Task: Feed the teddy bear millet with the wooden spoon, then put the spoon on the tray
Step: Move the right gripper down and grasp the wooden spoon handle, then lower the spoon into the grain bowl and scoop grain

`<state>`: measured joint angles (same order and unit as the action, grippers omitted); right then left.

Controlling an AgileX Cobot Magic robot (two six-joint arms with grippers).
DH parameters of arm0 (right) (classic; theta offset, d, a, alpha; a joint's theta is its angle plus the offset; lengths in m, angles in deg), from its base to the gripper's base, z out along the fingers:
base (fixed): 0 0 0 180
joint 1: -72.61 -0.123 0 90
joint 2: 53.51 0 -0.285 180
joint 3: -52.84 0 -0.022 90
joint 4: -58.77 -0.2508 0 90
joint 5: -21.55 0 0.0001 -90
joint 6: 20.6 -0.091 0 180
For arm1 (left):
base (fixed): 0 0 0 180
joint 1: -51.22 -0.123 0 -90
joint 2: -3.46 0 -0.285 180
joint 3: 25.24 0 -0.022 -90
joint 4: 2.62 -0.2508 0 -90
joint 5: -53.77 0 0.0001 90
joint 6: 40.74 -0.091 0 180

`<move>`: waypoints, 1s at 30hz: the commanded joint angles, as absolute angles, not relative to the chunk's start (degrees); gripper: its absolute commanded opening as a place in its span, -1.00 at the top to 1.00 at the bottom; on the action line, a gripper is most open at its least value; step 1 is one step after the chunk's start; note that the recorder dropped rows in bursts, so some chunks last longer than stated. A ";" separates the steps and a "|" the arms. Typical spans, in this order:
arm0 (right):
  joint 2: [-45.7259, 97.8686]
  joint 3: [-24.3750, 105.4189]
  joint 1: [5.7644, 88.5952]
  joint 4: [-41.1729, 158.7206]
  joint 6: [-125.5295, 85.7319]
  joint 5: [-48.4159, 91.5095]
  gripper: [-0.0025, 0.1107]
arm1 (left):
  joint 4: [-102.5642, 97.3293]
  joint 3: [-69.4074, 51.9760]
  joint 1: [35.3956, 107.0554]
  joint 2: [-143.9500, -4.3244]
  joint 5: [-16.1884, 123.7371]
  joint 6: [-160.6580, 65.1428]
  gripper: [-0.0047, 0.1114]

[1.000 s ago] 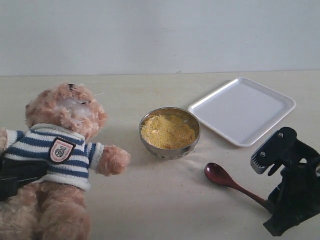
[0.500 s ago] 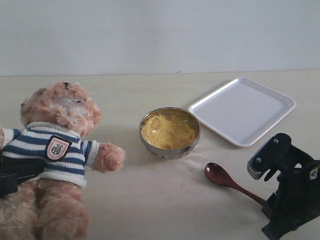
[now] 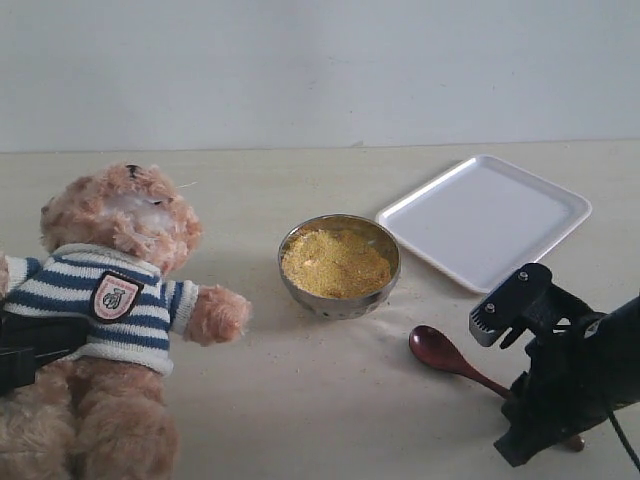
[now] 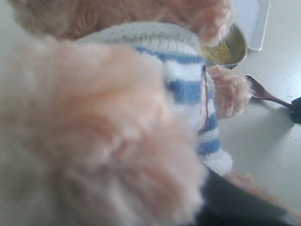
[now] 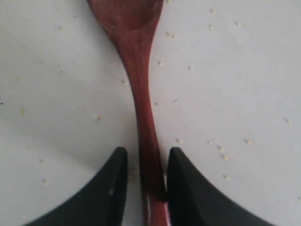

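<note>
The teddy bear (image 3: 115, 300) sits at the left, leaning back, in its striped sweater. My left gripper (image 3: 35, 345) lies across its waist, shut on its body; in the left wrist view fur (image 4: 94, 141) fills the left part and a dark finger shows at the lower right. Millet (image 3: 335, 262) fills the steel bowl (image 3: 340, 302) at the centre. The wooden spoon (image 3: 440, 352) lies flat on the table right of the bowl. My right gripper (image 5: 146, 153) is open, low over the table, its fingers either side of the spoon's handle (image 5: 143, 117); one finger touches it, the other stands a little apart.
The white tray (image 3: 540, 200) lies behind the right arm (image 3: 575, 380), to the right of the bowl, with nothing on it. Loose grains are scattered on the table round the spoon (image 5: 221, 150). The bear's paw (image 3: 220, 315) reaches toward the bowl.
My right gripper has moved left and down along the spoon's handle, now straddling it. The bear shifted slightly left a second ago, then stayed still.
</note>
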<state>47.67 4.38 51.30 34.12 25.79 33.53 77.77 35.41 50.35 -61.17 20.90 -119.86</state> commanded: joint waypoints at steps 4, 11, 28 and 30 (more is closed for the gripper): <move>45.46 4.40 51.39 35.01 24.25 40.71 0.96 | 79.00 35.44 50.20 -60.66 20.97 -120.29 0.83; 35.39 16.30 51.39 36.29 24.08 56.71 0.96 | 80.44 35.44 50.20 -60.66 20.97 -120.28 0.83; 56.62 54.33 26.10 97.92 -5.42 88.21 0.96 | 82.43 35.44 50.20 -60.66 19.71 -121.40 0.83; 58.41 55.46 26.10 98.22 -4.93 86.64 0.96 | 82.43 35.44 50.20 -60.66 19.71 -121.80 0.83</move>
